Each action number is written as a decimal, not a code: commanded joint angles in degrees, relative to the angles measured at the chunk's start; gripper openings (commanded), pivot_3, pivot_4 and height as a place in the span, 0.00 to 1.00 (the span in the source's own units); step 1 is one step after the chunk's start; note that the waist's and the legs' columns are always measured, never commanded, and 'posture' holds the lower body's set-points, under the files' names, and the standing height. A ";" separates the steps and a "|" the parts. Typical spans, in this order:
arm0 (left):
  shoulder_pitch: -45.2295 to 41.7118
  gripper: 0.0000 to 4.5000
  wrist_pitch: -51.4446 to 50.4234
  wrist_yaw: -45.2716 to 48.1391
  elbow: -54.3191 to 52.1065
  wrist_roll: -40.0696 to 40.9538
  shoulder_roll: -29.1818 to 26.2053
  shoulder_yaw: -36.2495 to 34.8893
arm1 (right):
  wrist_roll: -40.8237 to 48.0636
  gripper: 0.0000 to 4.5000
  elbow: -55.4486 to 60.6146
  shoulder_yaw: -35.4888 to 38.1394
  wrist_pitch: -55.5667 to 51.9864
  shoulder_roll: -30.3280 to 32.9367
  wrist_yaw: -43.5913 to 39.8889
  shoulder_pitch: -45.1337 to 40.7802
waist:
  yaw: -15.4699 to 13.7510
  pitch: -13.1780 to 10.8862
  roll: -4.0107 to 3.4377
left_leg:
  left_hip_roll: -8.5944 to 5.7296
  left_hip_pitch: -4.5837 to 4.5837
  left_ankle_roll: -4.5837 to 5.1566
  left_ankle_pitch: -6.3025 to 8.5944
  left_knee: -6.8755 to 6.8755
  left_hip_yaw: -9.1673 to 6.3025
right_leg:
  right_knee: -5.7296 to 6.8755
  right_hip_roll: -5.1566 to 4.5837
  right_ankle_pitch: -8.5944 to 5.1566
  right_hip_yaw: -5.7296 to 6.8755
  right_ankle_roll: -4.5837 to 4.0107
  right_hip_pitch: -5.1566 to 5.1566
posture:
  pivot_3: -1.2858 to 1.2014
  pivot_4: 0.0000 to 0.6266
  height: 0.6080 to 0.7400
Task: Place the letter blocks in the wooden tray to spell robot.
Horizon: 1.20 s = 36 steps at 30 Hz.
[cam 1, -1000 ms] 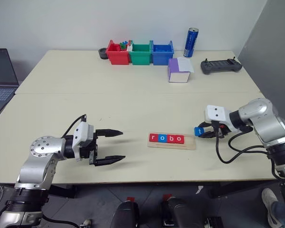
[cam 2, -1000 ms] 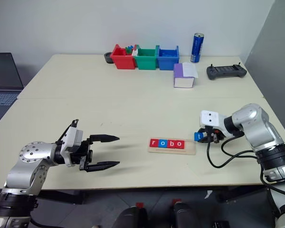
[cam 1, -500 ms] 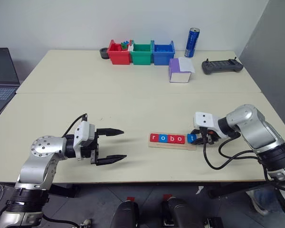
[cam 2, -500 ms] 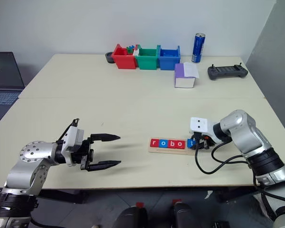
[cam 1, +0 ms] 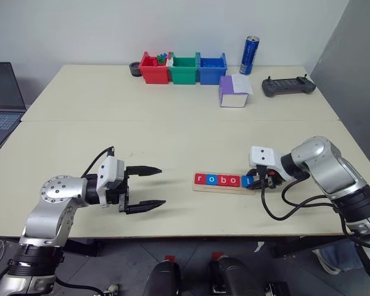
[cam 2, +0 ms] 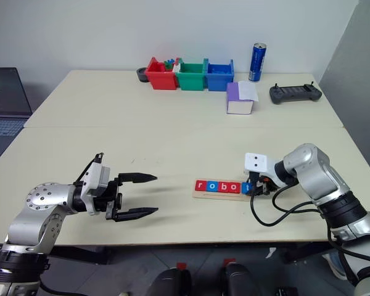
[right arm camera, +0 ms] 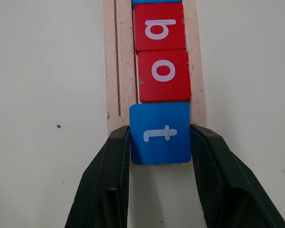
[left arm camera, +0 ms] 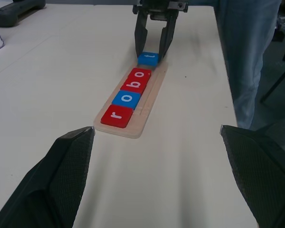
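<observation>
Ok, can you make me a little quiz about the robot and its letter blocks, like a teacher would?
1. True or false: the right gripper is holding the blue t block.
2. Which letters already lie in the wooden tray? A) r, o, b, o  B) r, o, t  C) b, o, t
3. Fill in: the left gripper has its fingers wide ____, with nothing between them.

Key:
1. True. Its two black fingers pinch the t block from both sides, at the tray's free end, next to the last red o block.
2. A. They lie in the order red r, blue o, red b, red o.
3. Open.
</observation>
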State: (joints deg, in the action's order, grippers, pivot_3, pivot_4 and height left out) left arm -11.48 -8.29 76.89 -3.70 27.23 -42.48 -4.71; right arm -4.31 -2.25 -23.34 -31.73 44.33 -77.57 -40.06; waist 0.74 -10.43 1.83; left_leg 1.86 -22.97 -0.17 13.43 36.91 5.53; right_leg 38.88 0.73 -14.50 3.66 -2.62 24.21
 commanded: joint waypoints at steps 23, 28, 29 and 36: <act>-0.64 1.00 -0.11 -0.35 -1.77 1.23 -0.63 -0.96 | 3.65 0.99 1.92 3.63 -1.60 -0.13 0.10 -4.53 | -0.06 0.00 0.00 | 0.00 0.00 0.00 0.00 0.00 0.00 | 0.00 0.00 0.00 0.00 0.00 0.00 | 0.52 0.24 1.00; -0.82 1.00 -0.18 -0.22 -1.61 1.23 -0.62 -0.94 | 6.60 0.99 4.31 7.46 -4.13 2.05 0.59 -4.02 | -0.23 0.00 0.00 | 0.00 0.00 0.00 0.00 0.00 -0.01 | 0.00 0.00 0.00 0.00 0.00 0.00 | 0.52 0.24 1.00; -0.77 1.00 -0.23 -0.22 -1.67 1.26 -0.63 -0.96 | 7.05 0.99 4.54 8.18 -4.41 2.72 0.77 -3.59 | -0.29 0.00 0.00 | 0.00 0.00 0.00 0.00 0.00 -0.01 | -0.01 0.00 0.00 0.00 0.00 -0.01 | 0.52 0.24 1.00; -0.73 1.00 -0.12 0.04 -1.48 1.30 -0.66 -0.93 | 8.70 0.99 5.09 11.21 -5.13 5.88 2.73 0.33 | -0.46 0.00 0.00 | -0.01 -0.01 0.00 0.00 -0.01 0.00 | -0.04 0.00 0.00 -0.01 0.00 0.00 | 0.52 0.24 1.00</act>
State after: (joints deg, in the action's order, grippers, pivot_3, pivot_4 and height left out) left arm -11.64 -8.52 76.90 -3.97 27.44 -42.52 -4.71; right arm 3.39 0.65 -14.36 -36.68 49.27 -75.48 -39.81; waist 0.28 -10.42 1.84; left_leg 1.85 -22.98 -0.16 13.43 36.89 5.54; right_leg 38.84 0.72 -14.50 3.65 -2.62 24.21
